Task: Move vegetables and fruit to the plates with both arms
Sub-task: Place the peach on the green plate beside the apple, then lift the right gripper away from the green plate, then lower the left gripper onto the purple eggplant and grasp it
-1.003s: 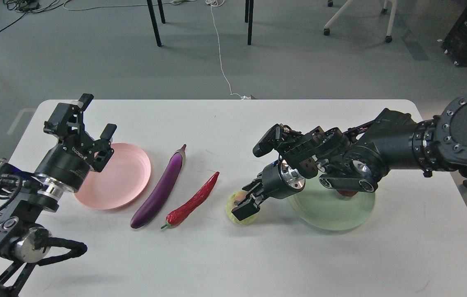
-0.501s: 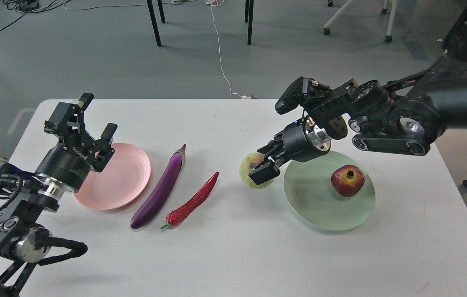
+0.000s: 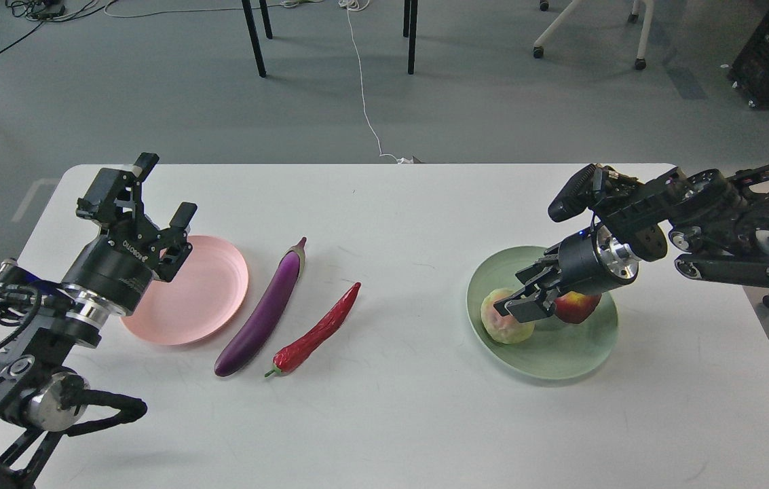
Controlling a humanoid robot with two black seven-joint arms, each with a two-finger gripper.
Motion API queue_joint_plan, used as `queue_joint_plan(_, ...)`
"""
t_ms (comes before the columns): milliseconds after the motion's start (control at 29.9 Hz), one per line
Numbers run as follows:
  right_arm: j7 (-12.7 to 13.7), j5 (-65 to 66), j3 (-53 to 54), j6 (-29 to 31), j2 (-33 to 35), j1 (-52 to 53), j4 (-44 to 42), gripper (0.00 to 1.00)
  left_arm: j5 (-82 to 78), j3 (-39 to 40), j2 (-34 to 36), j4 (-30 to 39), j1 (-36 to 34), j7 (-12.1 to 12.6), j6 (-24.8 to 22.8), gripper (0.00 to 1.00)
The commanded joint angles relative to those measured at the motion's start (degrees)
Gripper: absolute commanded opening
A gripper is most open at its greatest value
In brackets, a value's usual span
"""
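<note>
On the white table [image 3: 384, 421], the right tool [image 3: 523, 299] reaches in from three o'clock over the pale green plate [image 3: 547, 360], its two fingers opening to let go of the yellow-green fruit [image 3: 505, 324], which sits low at the plate's nine o'clock side; whether it touches the plate I cannot tell. The pomegranate [image 3: 577, 307] lies on the same plate just behind the tool, partly hidden by the wrist. The left tool [image 3: 146, 204] hangs above the ten o'clock edge of the pink plate [image 3: 208, 292], fingers spread wide and holding nothing. Between the plates lie the eggplant [image 3: 265, 316] and, just at its four o'clock side, the red chili pepper [image 3: 320, 331], both slanted toward one o'clock.
</note>
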State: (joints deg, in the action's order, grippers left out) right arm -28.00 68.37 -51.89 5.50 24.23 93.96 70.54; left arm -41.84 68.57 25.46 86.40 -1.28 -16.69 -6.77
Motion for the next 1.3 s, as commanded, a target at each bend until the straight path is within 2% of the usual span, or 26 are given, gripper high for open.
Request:
queue_joint_plan(0, 0.00, -0.95, 5.02, -0.32, 1.43, 0.08, -0.06, 0.96, -0.09, 0.07, 0.21, 0.00, -0.04, 0.17, 0.00, 0.98)
queue_joint_plan(167, 0.00, -15.15, 18.55, -0.49, 7.49, -4.47, -0.49, 0.96, -0.17, -0.19, 2.40, 0.00, -0.04, 0.08, -0.08, 0.98)
queue_joint_plan(401, 0.00, -45.31, 44.11, -0.41, 11.98, -28.45, -1.46, 0.96, -3.85, -0.63, 6.35, 2.01, -0.57, -0.01, -4.48, 0.98)
queue_joint_plan(535, 0.00, -57.44, 61.07, -0.32, 10.76, -45.32, -2.34, 0.96, -18.85, -1.16, 7.85, 3.51, -2.32, -0.88, -6.05, 0.98)
queue_joint_plan(669, 0.00, -60.98, 75.85, -0.14, 7.24, -59.13, -3.04, 0.96, -40.55, -6.15, 8.73, 3.34, -9.60, -3.52, -10.01, 0.98)
queue_joint_plan(702, 0.00, -60.98, 78.06, 0.03, 6.71, -61.68, -2.96, 0.96, -46.35, -8.69, 9.34, 3.08, -11.62, -3.52, -10.10, 0.98)
queue_joint_plan(836, 0.00, -60.98, 81.50, 0.39, 6.79, -66.71, -2.43, 0.96, -63.95, -21.60, 12.07, 0.45, -21.99, -3.35, -10.45, 0.98)
queue_joint_plan(936, 0.00, -60.99, 81.59, 0.47, 7.41, -67.33, -2.34, 0.96, -70.39, -33.73, 11.90, -3.42, -31.13, -2.91, -10.63, 0.98)
queue_joint_plan(1003, 0.00, -61.07, 82.12, 0.47, 7.58, -67.25, -2.34, 0.96, -71.71, -40.59, 11.46, -7.45, -36.23, -1.07, -10.46, 0.98)
queue_joint_plan(1103, 0.00, -61.07, 82.74, 0.47, 7.85, -66.90, -2.25, 0.96, -71.89, -44.92, 8.83, -12.64, -40.11, 3.32, -10.28, 0.98)
queue_joint_plan(1270, 0.00, -61.07, 82.74, 0.47, 7.94, -66.72, -2.34, 0.96, -74.08, -46.68, 5.57, -18.63, -42.23, 4.91, -10.28, 0.97)
